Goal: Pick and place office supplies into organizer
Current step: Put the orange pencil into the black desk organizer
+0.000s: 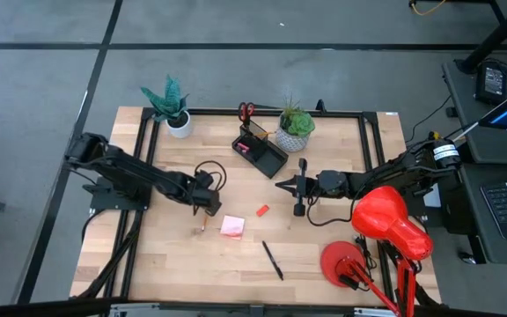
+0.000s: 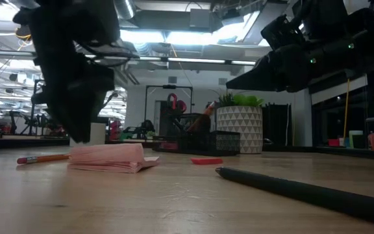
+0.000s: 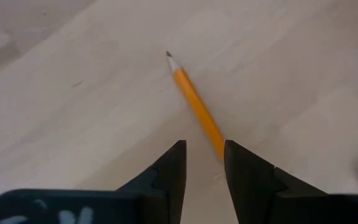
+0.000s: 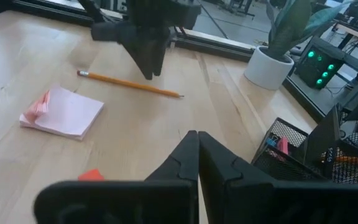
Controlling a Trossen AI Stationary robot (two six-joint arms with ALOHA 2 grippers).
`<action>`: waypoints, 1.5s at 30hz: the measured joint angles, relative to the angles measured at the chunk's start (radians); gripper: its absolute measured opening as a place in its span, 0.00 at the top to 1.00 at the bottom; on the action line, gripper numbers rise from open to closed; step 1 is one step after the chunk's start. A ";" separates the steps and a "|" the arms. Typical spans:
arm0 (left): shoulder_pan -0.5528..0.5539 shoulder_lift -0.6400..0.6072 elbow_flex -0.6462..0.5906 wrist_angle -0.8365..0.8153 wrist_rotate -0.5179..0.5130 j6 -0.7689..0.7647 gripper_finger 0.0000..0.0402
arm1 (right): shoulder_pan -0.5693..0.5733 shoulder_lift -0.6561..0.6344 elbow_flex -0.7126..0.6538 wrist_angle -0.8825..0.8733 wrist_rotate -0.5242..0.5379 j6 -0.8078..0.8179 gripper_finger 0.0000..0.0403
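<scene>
The left pincer hangs low over the worktop with its fingers a narrow gap apart and nothing between them, poised right above the orange-yellow pencil, which lies flat on the wood just beside the pink sticky-note pad, on the side away from the small red eraser. The pencil looks light, thin and stiff, with a smooth painted barrel that would likely roll or twist if pinched off-centre, so the safest hold is probably across the barrel near its middle, fingers straddling it squarely and kept off the fragile sharpened tip. Lying flush on the wood, it leaves little room beneath, so the fingertips would need to come almost to the surface. The right pincer waits closed and empty beyond the eraser from the pad. The black organizer, with red-handled scissors standing at its end, sits well beyond the pad, and a black pen lies near the pad, on the side opposite the organizer.
</scene>
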 joint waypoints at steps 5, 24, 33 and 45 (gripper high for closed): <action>0.001 0.051 0.001 0.057 0.000 0.002 0.75 | 0.000 0.000 0.000 0.007 0.000 0.000 0.98; 0.001 0.067 0.001 0.052 0.046 -0.046 0.75 | 0.000 0.000 0.000 0.008 0.000 0.000 0.98; 0.001 0.092 0.002 -0.026 0.088 -0.055 0.76 | 0.000 0.000 0.000 0.006 0.000 0.000 0.98; 0.004 0.095 0.002 -0.049 0.171 -0.042 0.76 | -0.001 0.000 0.000 0.005 0.001 0.000 0.98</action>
